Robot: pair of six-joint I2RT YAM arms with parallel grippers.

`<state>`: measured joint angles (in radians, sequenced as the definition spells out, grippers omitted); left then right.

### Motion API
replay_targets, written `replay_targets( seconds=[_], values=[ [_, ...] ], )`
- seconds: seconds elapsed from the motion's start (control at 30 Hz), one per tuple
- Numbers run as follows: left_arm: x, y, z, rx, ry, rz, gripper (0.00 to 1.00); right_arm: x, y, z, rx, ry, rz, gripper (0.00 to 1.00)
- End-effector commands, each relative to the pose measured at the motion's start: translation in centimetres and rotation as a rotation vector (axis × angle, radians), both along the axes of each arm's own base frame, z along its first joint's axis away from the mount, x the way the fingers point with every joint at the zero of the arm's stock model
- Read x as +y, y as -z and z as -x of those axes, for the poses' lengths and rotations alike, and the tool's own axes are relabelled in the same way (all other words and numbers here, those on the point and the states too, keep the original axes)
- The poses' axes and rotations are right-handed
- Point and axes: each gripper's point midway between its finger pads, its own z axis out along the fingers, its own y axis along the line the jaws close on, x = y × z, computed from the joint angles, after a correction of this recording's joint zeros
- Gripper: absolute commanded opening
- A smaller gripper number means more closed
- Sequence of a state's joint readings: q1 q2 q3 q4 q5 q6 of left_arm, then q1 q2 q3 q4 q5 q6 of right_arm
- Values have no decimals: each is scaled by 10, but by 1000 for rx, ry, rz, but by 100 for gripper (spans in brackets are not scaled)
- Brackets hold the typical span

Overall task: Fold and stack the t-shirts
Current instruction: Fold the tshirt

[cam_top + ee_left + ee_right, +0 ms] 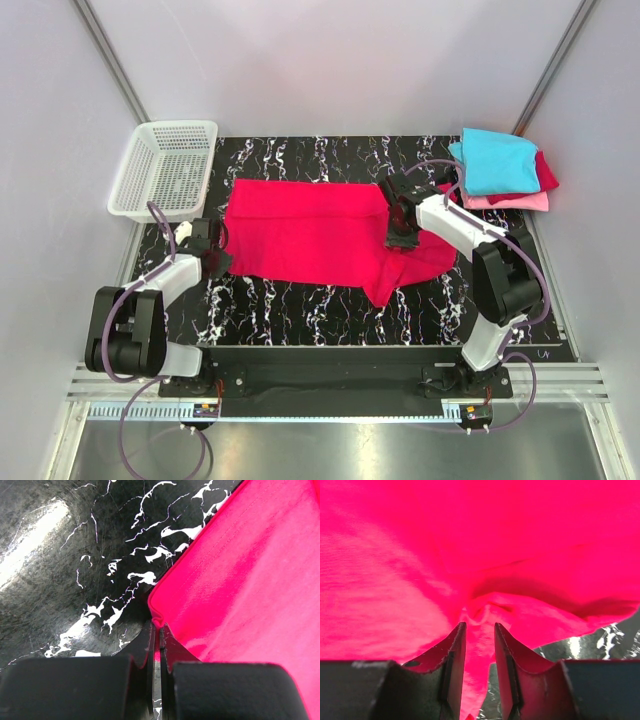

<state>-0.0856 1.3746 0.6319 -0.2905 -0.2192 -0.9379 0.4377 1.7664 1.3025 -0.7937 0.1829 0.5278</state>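
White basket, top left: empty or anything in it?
Empty. The top view shows only bare mesh inside the basket; no cloth in it.

Our left arm (160, 285) stretches forward and low, the left gripper (156, 632) pinched shut on the shirt (240, 580) edge. Our right arm (480, 240) bends inward, wrist tipped down, and the right gripper (480, 635) stands with its fingers parted.
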Motion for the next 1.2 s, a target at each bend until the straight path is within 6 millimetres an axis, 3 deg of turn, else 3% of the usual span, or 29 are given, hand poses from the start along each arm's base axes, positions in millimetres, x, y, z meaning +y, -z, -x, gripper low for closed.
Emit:
replay_targets(
  seconds=[0.0,0.33,0.7,1.17],
  values=[
    [-3,-9,-13,-42,20,6,0,-14,-6,10,-5,4,65,36],
    [-3,-6,-12,-31,27,4,0,-25,12,20,31,75,109,33],
    [-4,-5,-11,-28,32,7,0,-17,31,20,-8,57,12,34],
    [-6,-6,-11,-31,43,7,0,-16,43,9,-64,-1,-1,31]
  ],
)
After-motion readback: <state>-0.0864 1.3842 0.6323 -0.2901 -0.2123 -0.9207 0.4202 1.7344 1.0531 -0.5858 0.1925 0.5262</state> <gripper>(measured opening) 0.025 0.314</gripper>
